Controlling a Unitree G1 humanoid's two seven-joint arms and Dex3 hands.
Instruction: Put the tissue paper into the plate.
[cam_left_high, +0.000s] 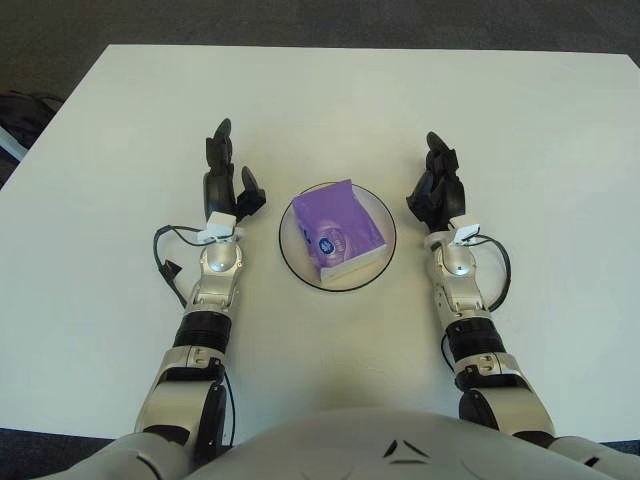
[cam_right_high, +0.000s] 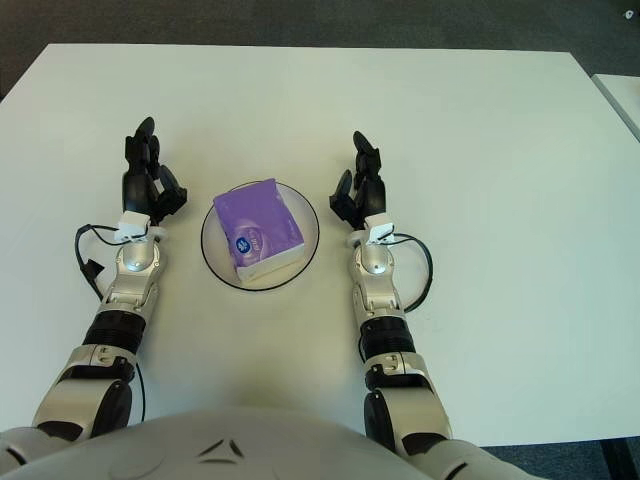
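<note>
Both robot hands flank plate (cam_left_high: 292, 262) holding tissue paper (cam_left_high: 340, 229).

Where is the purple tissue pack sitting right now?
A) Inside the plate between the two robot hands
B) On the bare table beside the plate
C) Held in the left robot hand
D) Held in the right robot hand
A: the purple tissue pack lies inside the plate, with the left robot hand and the right robot hand open on either side, holding nothing.
</note>
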